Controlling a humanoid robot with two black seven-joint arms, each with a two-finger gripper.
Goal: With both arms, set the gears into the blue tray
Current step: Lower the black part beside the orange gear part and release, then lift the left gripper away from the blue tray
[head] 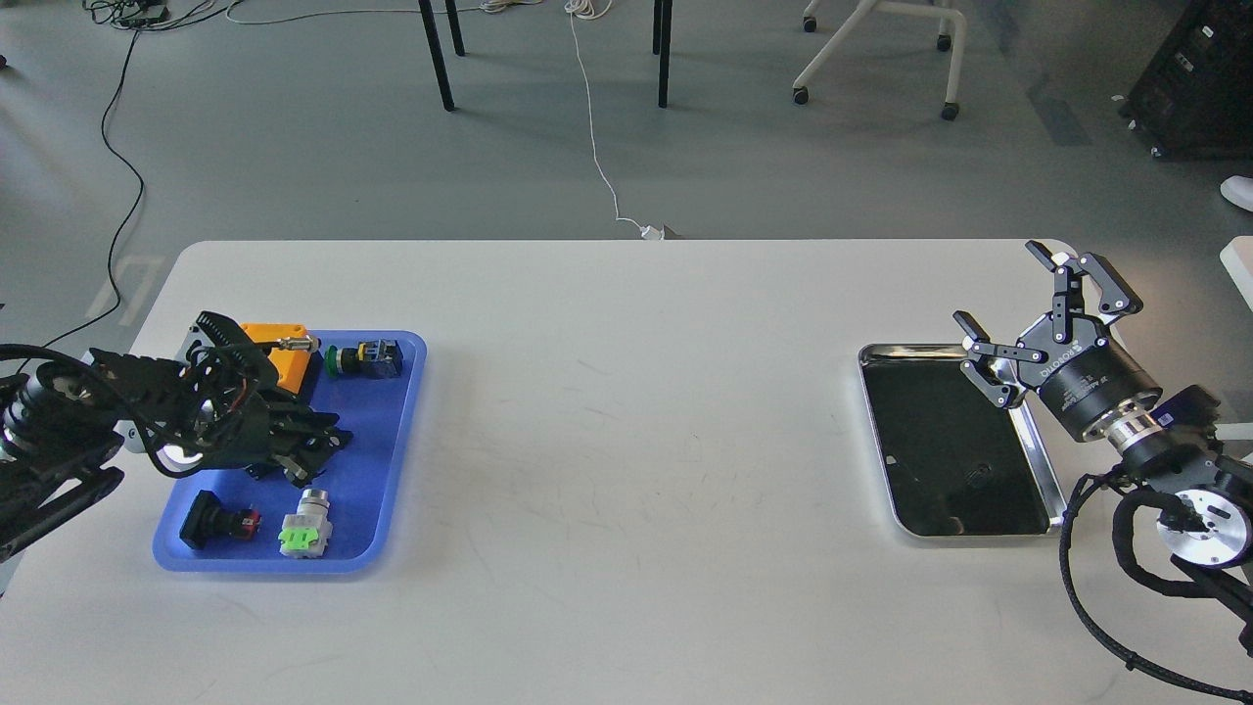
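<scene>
Now left fingers (328,446) low over blue tray (392,490), state unclear; right fingers (1018,323) spread.

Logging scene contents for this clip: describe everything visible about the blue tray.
The blue tray is a bright blue, plastic-looking rectangle with rounded corners and a low raised rim, lying flat near the table's left edge. It holds an orange block, a green-capped button, a black-and-red push-button and a grey part with a green base. The left gripper reaches over its middle. No gears are discernible.

Single head view; high, facing forward-down over table (626,441).
</scene>
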